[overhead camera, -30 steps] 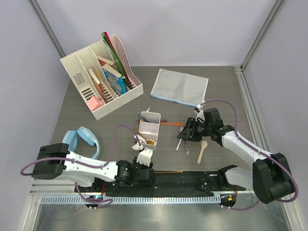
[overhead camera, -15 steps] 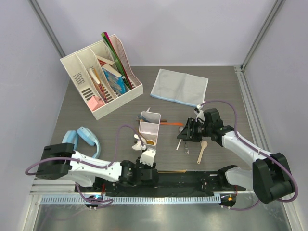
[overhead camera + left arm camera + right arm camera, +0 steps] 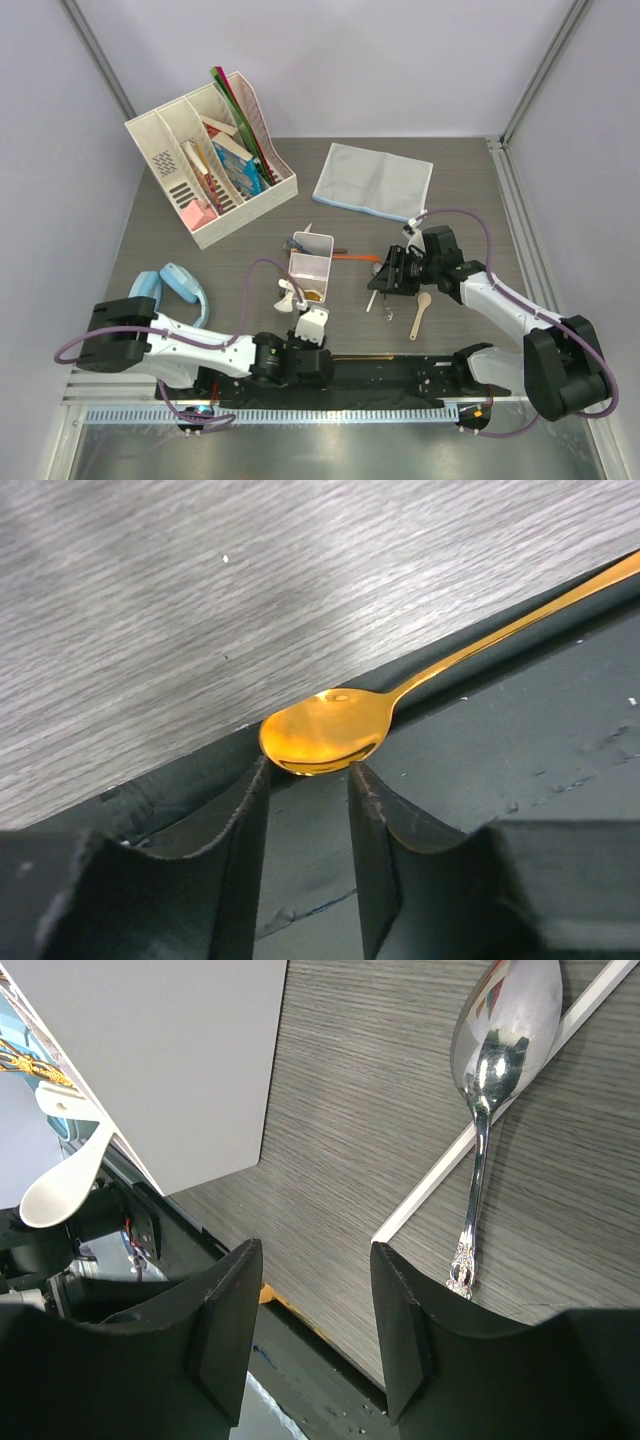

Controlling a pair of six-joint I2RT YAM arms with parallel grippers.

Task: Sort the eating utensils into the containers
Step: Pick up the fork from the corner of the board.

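At the near edge of the table [image 3: 150,250], the left gripper [image 3: 308,770] sits open, jaws lined up on the gold spoon [image 3: 325,730] to pinch it; the right gripper [image 3: 315,1250] hangs open over a silver spoon [image 3: 500,1030].

The left gripper [image 3: 308,780] is matt black. Directly ahead of it lies a polished gold spoon [image 3: 325,730] against a black base plate [image 3: 500,750]. Beyond it the bench [image 3: 200,600] shows a grey wood-grain pattern with fine streaks. The right gripper [image 3: 315,1260] is likewise black. Ahead of it to the right, a mirror-silver spoon [image 3: 500,1040] with embossed ornament at the handle end crosses a plain white stick [image 3: 425,1188]. To the left of this gripper are a plain white box [image 3: 170,1050] and a glossy white ceramic spoon [image 3: 60,1185].
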